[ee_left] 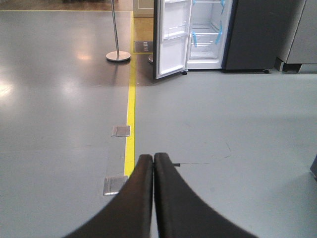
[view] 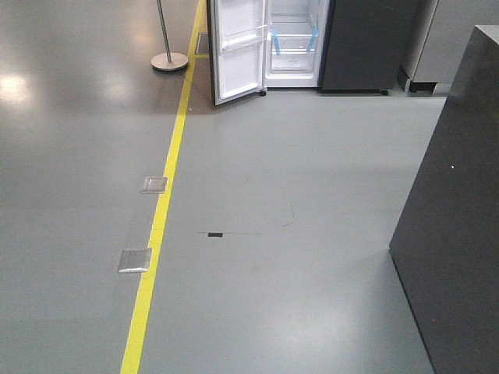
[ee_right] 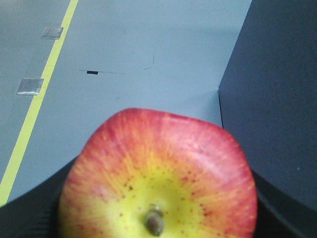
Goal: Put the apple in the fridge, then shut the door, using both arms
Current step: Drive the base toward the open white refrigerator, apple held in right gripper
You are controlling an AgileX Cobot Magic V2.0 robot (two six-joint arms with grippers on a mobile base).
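Our right gripper [ee_right: 158, 210] clasps the apple [ee_right: 158, 168], stem toward the camera. Our left gripper [ee_left: 153, 166] is pressed closed, empty. The fridge [view: 292, 47] stands far across the floor, door [view: 236, 54] open. Jolts while driving there could shake the apple loose.

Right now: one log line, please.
right gripper: shut on apple | left gripper: shut, empty | door: open | fridge: across floor, apple not inside

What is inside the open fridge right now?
The fridge shows a white interior, clear drawers and blue tape strips; no food visible. Its upper part is cut off by the frame.
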